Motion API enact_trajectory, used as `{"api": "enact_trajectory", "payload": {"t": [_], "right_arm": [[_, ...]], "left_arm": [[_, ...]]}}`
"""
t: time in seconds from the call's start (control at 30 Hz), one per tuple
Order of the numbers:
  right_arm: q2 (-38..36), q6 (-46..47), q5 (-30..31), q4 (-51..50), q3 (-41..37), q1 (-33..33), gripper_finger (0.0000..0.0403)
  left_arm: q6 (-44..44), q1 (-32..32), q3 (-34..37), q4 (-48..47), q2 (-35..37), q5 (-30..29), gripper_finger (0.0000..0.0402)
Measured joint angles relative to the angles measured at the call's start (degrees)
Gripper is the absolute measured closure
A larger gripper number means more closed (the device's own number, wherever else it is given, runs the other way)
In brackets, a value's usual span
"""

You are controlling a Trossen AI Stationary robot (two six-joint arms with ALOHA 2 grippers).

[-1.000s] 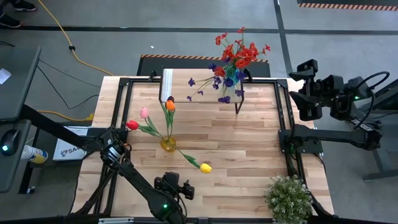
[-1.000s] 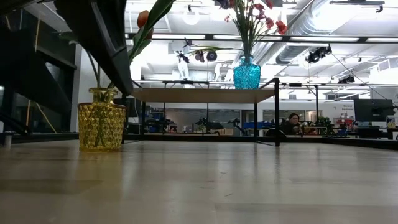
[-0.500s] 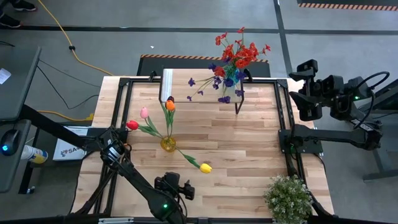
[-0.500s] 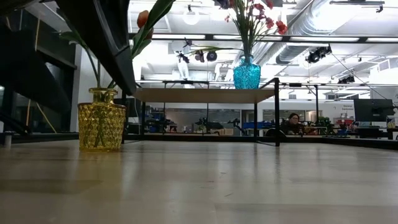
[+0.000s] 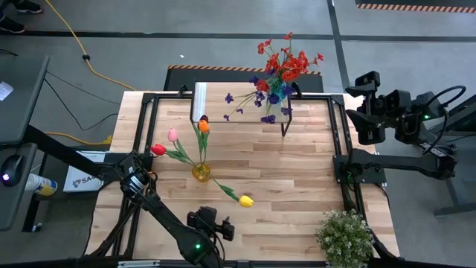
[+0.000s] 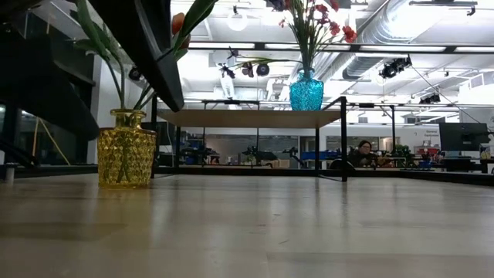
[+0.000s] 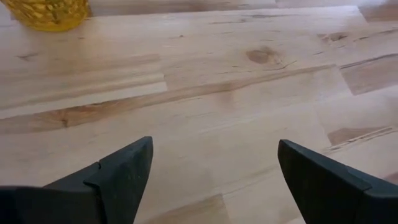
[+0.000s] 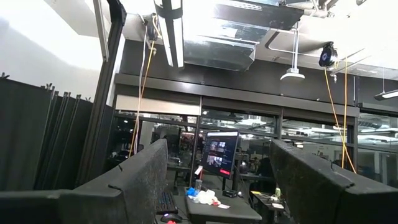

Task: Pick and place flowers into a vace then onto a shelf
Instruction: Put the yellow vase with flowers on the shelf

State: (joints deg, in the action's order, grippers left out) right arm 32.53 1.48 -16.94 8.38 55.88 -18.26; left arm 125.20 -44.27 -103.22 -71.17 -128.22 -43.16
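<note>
A yellow glass vase (image 5: 201, 173) stands on the tabletop and holds pink, red, orange and yellow tulips (image 5: 204, 126) by their stems. In the low view the same vase (image 6: 126, 147) shows at the left. A blue vase (image 6: 306, 91) with red and purple sprays (image 5: 282, 68) stands on the shelf (image 6: 247, 117) at the far edge. My left gripper (image 5: 211, 220) hovers open near the near edge, its fingers (image 7: 214, 168) pointing toward the yellow vase (image 7: 46, 11). My right gripper (image 5: 370, 113) waits open beyond the table's right edge (image 8: 217, 180).
A bushy green potted plant (image 5: 344, 237) stands at the near right corner. A black frame (image 5: 338, 141) runs along the table's sides. Bare wood (image 5: 282, 171) lies between the yellow vase and the right side. A person (image 6: 360, 153) sits far off in the room.
My left arm has shifted slightly toward the table's right, so in the low view more of the tulip stems and leaves above the yellow vase shows. Vases and flowers have stayed where they were.
</note>
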Motion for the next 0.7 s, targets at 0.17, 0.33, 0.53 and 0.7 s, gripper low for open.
{"api": "enact_trajectory", "payload": {"t": [0.17,0.33,0.53,0.7], "right_arm": [[0.0,0.0,-0.14,0.0,0.0,0.01,0.013],[0.0,0.0,-0.16,-0.18,0.0,0.0,0.013],[0.02,-0.24,-0.16,-0.84,0.0,0.01,0.013],[0.02,-0.31,-0.16,-0.94,0.0,0.01,0.013]], "left_arm": [[-0.01,0.02,0.0,3.66,0.0,0.02,0.0026],[-0.66,0.02,0.02,6.89,0.0,5.21,0.0027],[5.18,-0.89,-1.05,-4.44,1.14,-2.18,0.0027],[5.23,-1.52,-5.56,-18.92,1.68,0.0,0.0027]]}}
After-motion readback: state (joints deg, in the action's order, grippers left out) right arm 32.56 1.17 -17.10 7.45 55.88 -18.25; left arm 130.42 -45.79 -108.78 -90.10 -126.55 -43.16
